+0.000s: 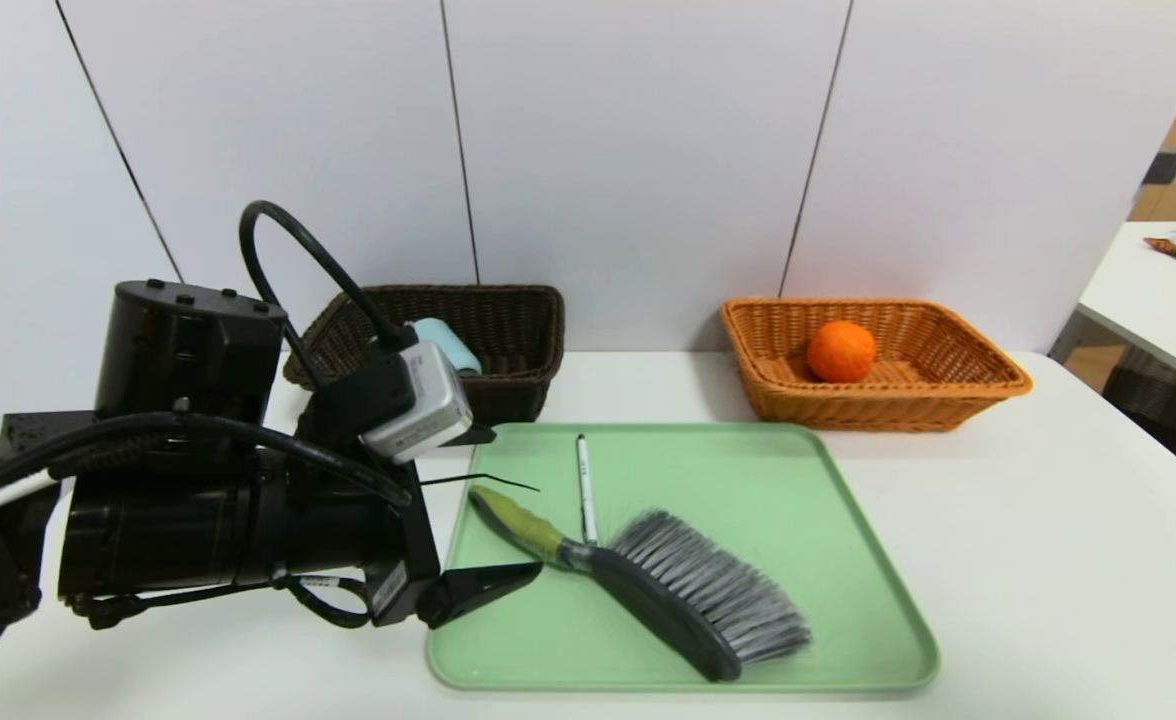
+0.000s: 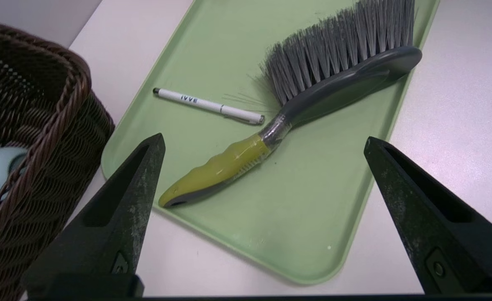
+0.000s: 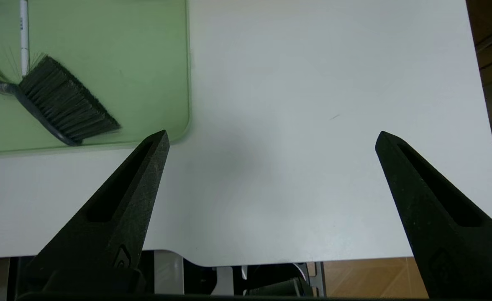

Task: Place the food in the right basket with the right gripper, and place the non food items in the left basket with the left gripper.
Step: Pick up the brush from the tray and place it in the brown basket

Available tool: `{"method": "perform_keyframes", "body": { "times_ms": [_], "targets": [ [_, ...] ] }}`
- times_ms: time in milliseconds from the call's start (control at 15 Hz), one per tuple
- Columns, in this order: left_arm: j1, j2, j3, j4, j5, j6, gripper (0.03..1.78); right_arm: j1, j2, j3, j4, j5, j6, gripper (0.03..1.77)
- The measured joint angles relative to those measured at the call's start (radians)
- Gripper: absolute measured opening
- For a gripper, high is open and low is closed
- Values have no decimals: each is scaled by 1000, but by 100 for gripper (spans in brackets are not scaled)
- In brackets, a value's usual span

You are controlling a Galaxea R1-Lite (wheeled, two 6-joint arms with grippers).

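Left gripper (image 1: 493, 535) hung wide open by the tray's (image 1: 848, 520) left edge, brush (image 1: 648, 575) and pen (image 1: 584, 488) waiting there. Right gripper (image 3: 271, 140) stood open too. Grabbing the angled handle off-centre could've swung the brush loose.

Left arm (image 1: 228, 500) hides part of the dark basket (image 1: 508, 330).

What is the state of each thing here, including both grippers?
Left gripper: open, empty, near the brush handle.
Right gripper: open, empty, above bare table.
Brush: lying on the green tray.
Pen: lying on the tray.
Orange: in the right basket.
Left basket: holds a light blue item.
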Motion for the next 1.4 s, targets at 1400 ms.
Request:
{"method": "perform_keyframes", "body": {
  "times_ms": [1400],
  "targets": [
    [9, 323, -39, -144, -50, 77, 169, -51, -95, 95, -97, 12, 55, 169]
  ]
}}
